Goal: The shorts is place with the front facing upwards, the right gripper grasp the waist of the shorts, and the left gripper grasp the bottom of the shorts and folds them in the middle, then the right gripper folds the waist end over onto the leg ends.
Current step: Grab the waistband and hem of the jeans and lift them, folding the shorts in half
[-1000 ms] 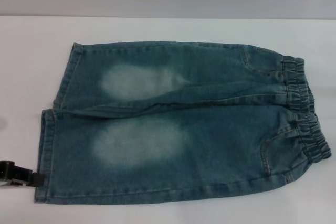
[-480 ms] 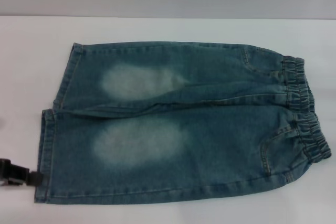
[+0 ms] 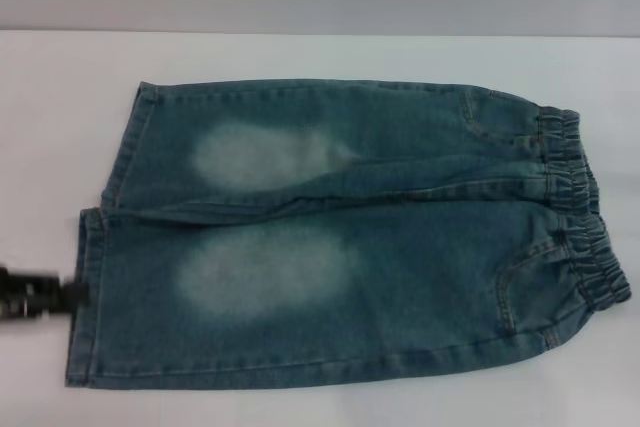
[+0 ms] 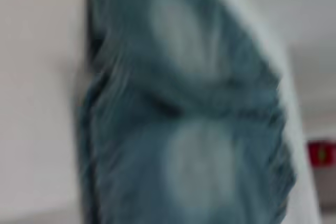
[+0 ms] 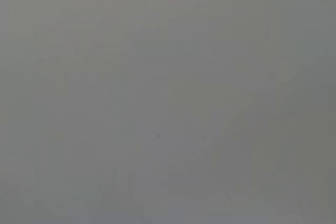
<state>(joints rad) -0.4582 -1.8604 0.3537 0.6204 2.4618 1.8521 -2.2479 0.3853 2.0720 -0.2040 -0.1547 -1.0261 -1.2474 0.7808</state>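
So nearest the robot, the shorts [image 3: 340, 237] take up most of the white table [image 3: 60, 127], spread flat with the front up. The near leg runs along the close edge with a big pale faded patch on it, and its hemmed opening sits on the robot's left side. The elastic waistband [image 3: 580, 217] is bunched up over on the robot's right, with a stitched pocket just inside it on each half.

The left gripper [image 3: 70, 293] pokes in from the left edge, low down, with its dark tip right over the hem of the near leg, raised a little above the bottom of the shorts [image 3: 88, 287]. Honestly can't tell whether the fingers are spread or pinched, it's just a dark smear at the fabric edge, and it doesn't actually have hold of the denim.

Further back is the far leg, same deal with a paler faded patch, its hem also on the left and set a bit inward from the near one. The two legs lie side by side, touching, with a crease line between them.

The left wrist view is filled with blurry denim and both pale patches. The right gripper isn't visible anywhere; its wrist camera shows plain grey.
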